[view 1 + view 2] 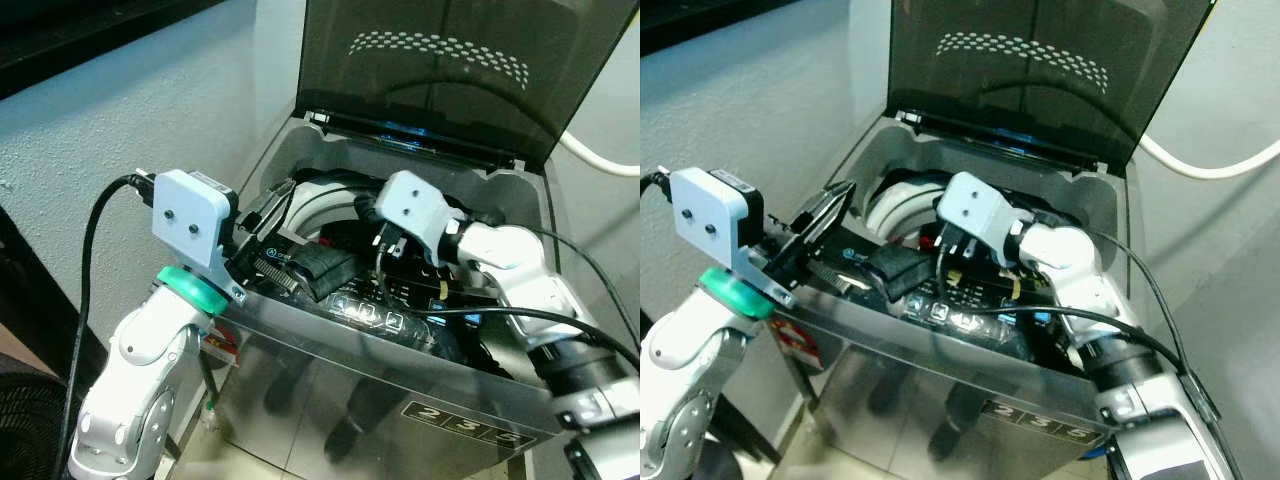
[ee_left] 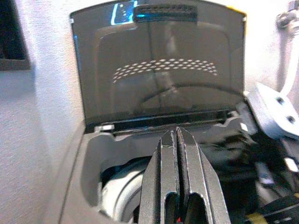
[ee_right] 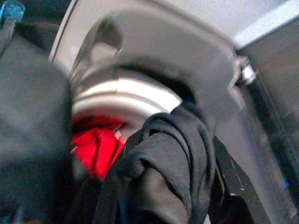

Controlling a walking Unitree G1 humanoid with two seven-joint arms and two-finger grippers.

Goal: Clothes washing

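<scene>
A top-loading washing machine [image 1: 330, 350] stands with its dark lid [image 1: 440, 70] raised. A red garment [image 3: 96, 147] lies down in the white-rimmed drum [image 1: 320, 200]. A black garment [image 1: 315, 268] drapes over the machine's front edge and control panel. My right gripper [image 1: 370, 225] reaches into the opening from the right, and in its wrist view the black garment [image 3: 163, 158] hangs bunched between its fingers. My left gripper [image 2: 177, 177] hovers over the front left corner of the opening, pointing at the lid, fingers pressed together with nothing held.
A white textured wall [image 1: 150, 110] runs close along the machine's left side. A white hose [image 1: 600, 155] crosses the wall behind the lid at the right. Black cables [image 1: 90, 260] trail from both wrists. A dark round object [image 1: 25, 420] sits low at the left.
</scene>
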